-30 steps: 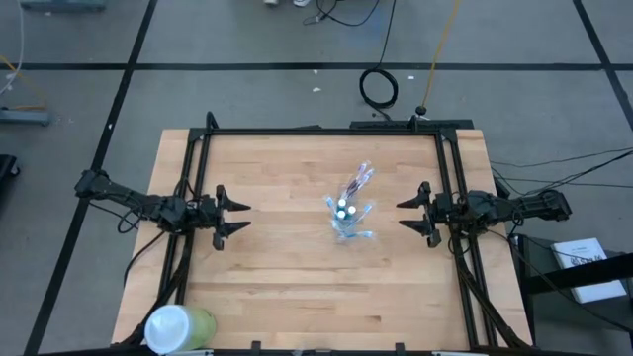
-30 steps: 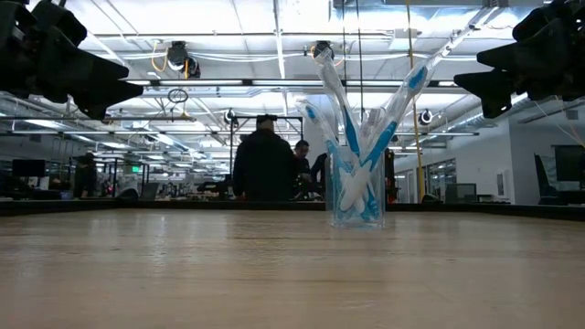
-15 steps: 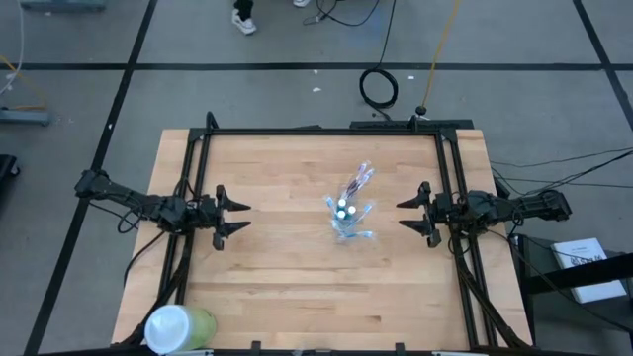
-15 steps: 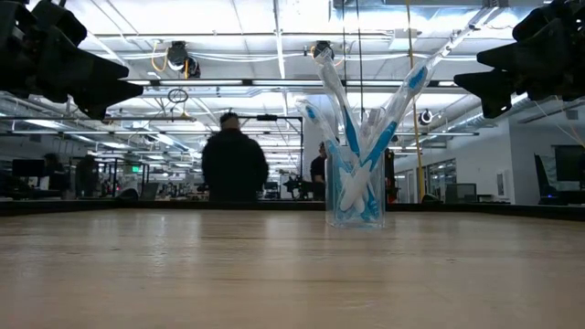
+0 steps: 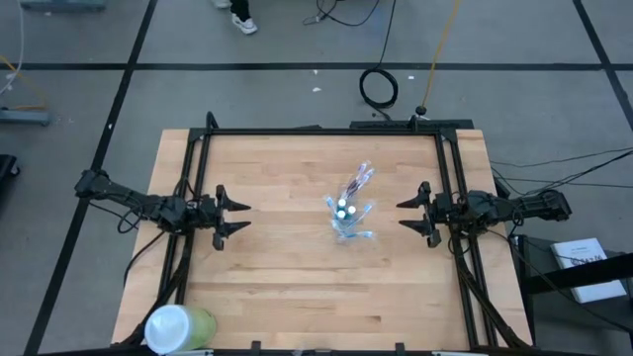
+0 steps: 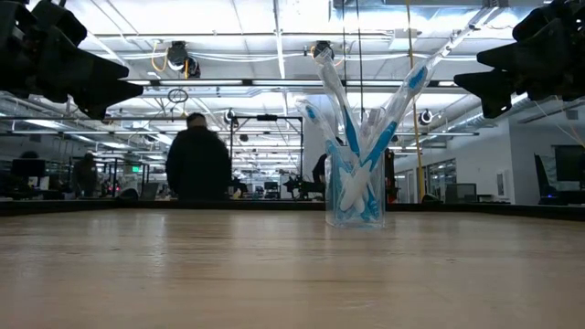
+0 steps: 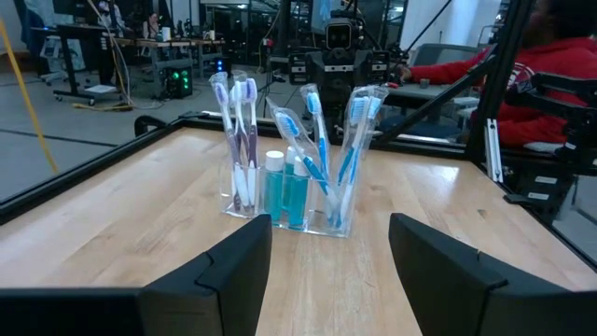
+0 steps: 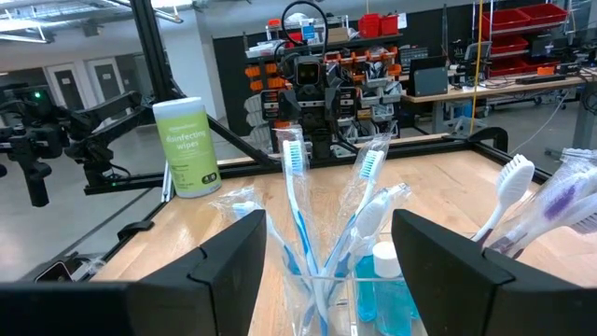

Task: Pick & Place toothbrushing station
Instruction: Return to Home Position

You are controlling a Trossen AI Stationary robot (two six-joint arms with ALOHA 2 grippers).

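The clear plastic cup (image 5: 348,220) stands upright on its base at the table's middle. It holds several blue-and-white toothbrushes (image 6: 352,137), some purple-and-white ones (image 7: 242,140) and small white-capped tubes (image 7: 273,182). My left gripper (image 5: 237,217) hovers open at the table's left, above the table, pointing at the cup. My right gripper (image 5: 406,215) hovers open at the table's right, pointing at the cup. Neither touches anything. The cup also shows in the right wrist view (image 8: 345,280).
A large pale-green wipes container (image 5: 178,326) stands at the table's near left corner. A black frame (image 5: 326,131) runs along the table's far, left and right sides. A person (image 6: 198,164) walks in the room behind the table.
Both arms and the cup have kept still. A person in the room behind the table has walked across to the left in the low view.
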